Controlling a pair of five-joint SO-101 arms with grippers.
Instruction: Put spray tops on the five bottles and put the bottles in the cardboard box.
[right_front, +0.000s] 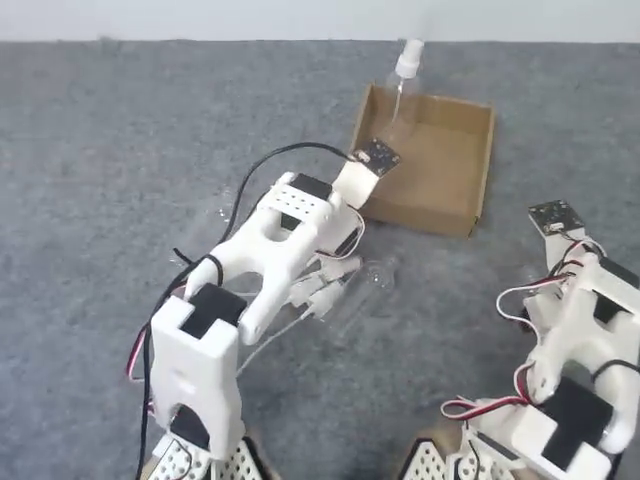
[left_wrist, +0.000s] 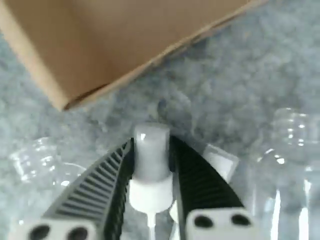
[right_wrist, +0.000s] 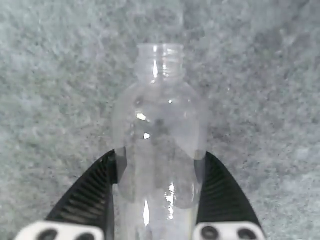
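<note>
In the left wrist view my left gripper (left_wrist: 150, 145) is shut on a white spray top (left_wrist: 150, 167), held just above the grey carpet a short way from a corner of the cardboard box (left_wrist: 85, 50). Topless clear bottles lie to either side of it, one (left_wrist: 37, 160) and another (left_wrist: 287, 150). My right gripper (right_wrist: 160, 157) is shut on a clear bottle (right_wrist: 160, 125) with an open neck. Over the table, the left arm (right_front: 290, 215) stretches toward the box (right_front: 425, 212). A bottle with a spray top (right_front: 405, 80) stands in the box's far corner.
Loose spray tops (right_front: 320, 288) and a clear bottle (right_front: 372, 278) lie on the carpet beside the left arm. The right arm (right_front: 580, 330) sits near the table's front right. Open carpet stretches to the far left.
</note>
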